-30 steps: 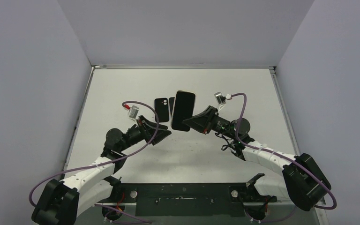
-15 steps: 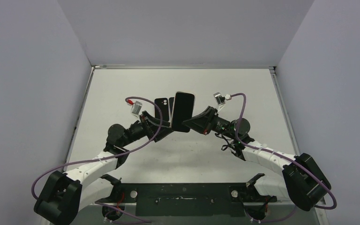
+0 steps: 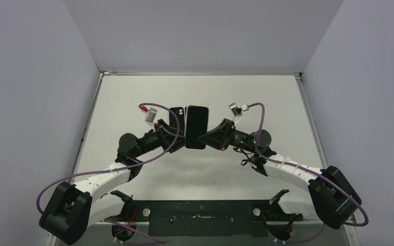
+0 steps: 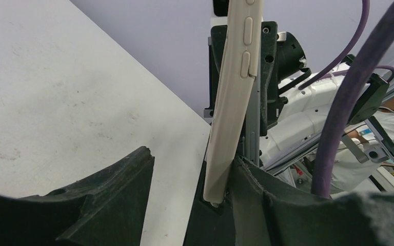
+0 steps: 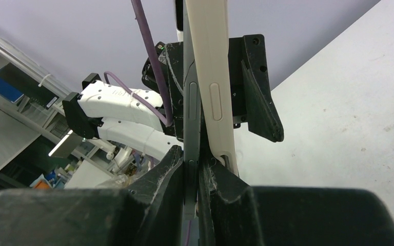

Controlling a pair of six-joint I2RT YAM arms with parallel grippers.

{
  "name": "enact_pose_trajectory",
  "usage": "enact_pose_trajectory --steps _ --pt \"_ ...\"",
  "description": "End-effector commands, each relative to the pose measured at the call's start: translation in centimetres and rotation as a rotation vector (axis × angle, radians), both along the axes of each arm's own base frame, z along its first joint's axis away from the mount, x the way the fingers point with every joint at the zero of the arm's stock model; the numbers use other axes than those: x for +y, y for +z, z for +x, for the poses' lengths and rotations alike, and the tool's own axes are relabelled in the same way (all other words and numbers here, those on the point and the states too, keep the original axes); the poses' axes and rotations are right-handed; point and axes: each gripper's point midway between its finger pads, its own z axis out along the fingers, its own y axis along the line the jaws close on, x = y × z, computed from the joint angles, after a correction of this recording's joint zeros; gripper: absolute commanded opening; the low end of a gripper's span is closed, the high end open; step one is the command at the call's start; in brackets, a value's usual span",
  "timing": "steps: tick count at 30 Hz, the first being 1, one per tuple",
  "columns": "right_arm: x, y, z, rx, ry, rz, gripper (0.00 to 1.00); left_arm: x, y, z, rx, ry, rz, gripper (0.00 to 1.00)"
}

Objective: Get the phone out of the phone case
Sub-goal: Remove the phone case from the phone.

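A cream-cased black slab phone (image 3: 196, 125) is being clenched by the right gripper (image 5: 192, 169). The left gripper (image 4: 190, 160) is being closed.

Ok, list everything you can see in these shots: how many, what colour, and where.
phone: one, black face with a grey edge, held upright above the middle of the table
case: one, cream, alongside the phone, looks partly off it
black slab: one, black with a camera cutout, flat on the table behind the left gripper; phone or case, cannot tell
table: one, white, under everything
walls: three, grey, left, back and right
cables: two, purple, one along each arm
arms: two, white and black, reaching in from the near edge
left gripper: one, black, open at the case's lower end
right gripper: one, black, shut on the phone
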Motion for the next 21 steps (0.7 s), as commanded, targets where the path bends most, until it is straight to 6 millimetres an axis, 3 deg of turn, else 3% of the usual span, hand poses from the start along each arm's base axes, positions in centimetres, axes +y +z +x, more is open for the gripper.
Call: enact_pose_trajectory --steps 1,5,8,15,21 --pt "0.6 3.6 -1.5 -0.157 0.061 0.058 0.00 -0.2 4.1 -0.7 -0.125 -0.039 -0.072 0.51" --pt "1.1 3.1 -1.8 -0.152 0.080 0.038 0.00 -0.4 4.7 -0.9 -0.138 -0.057 -0.074 0.42" --pt "1.2 2.9 -2.0 -0.152 0.093 0.034 0.00 -0.3 5.0 -0.9 -0.150 -0.053 -0.077 0.26" --pt "1.4 1.3 -2.1 -0.123 0.102 -0.030 0.00 0.4 4.1 1.4 -0.148 0.084 0.036 0.00" --pt "1.2 0.0 -2.3 -0.118 0.097 -0.076 0.00 2.7 2.7 4.9 -0.086 0.317 0.146 0.00"
